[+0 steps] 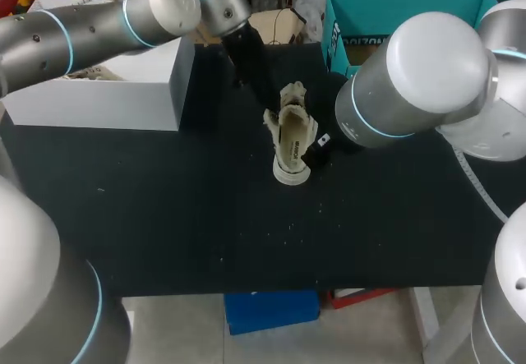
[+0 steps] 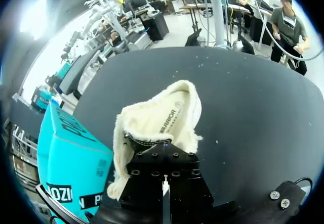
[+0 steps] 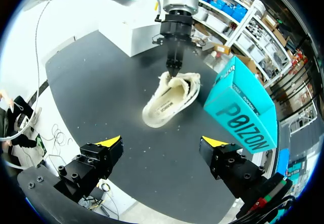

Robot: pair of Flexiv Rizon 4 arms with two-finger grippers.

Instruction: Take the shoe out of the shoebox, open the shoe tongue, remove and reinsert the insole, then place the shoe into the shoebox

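A black table (image 1: 164, 216) is taking up most of the scene, its surface flecked with pale specks. A white shoebox (image 1: 123, 93) is sitting at the far left with its top open, and a teal box (image 1: 394, 6) is standing at the far right edge.

The left arm (image 1: 99, 23) is coming in from the far left, passing over the white shoebox and angling down towards the middle of the table. The right arm (image 1: 419, 76) is coming in from the right, its thick elbow joint hanging above the table just right of centre.

The shoe (image 1: 292, 138), cream with a fuzzy lining, is lying in the middle of the table between the two boxes, its heel pointing to the near side and its toe turned to the far side. The left gripper (image 3: 173, 73) is coming down on the far end of the shoe with its fingers drawn together, touching the tongue. The right gripper (image 3: 162, 143) is hovering on the near-right side of the shoe, apart from it, with its yellow fingertips (image 3: 109, 142) spread wide and nothing between them.

A broad stretch of black surface is showing between the shoe and the table's near edge, and another between the shoe and the left edge, near of the shoebox
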